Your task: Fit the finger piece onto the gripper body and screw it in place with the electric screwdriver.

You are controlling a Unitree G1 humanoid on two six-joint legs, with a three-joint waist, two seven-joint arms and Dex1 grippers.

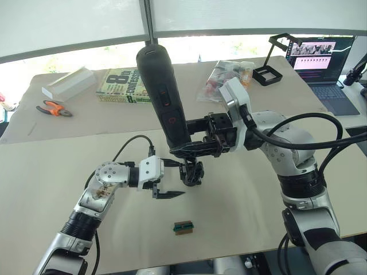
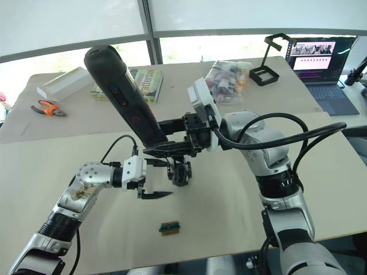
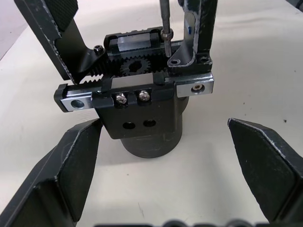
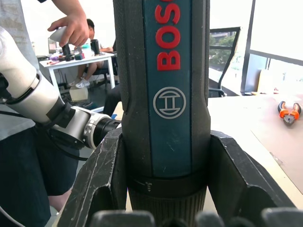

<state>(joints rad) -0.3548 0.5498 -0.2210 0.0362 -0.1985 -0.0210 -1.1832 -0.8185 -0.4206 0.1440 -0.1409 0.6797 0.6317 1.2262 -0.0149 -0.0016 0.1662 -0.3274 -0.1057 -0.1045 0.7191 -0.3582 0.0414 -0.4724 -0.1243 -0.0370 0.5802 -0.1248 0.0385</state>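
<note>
Your right claw (image 1: 189,150) is clamping the smooth black pen-shaped electric screwdriver (image 1: 163,94), its thin metal bit touching the toothed, round-based gripper body (image 3: 142,113) on the bench (image 1: 241,200), while your left claw (image 1: 172,179) is standing apart around it.

Electric screwdriver (image 1: 163,97): long black barrel w/ blue panel and red lettering, held nearly upright, top tilted toward the robot's left, thin metal bit pointed down. Bit tip is seen at a screw on top of the gripper body (image 3: 142,111).

Gripper body: small black assembly, round base stood on the table near centre, toothed racks and a gear exposed on top, two screws on its front plate.

Finger piece (image 3: 201,28): black, upright on the body's rail beside the bit.
</note>
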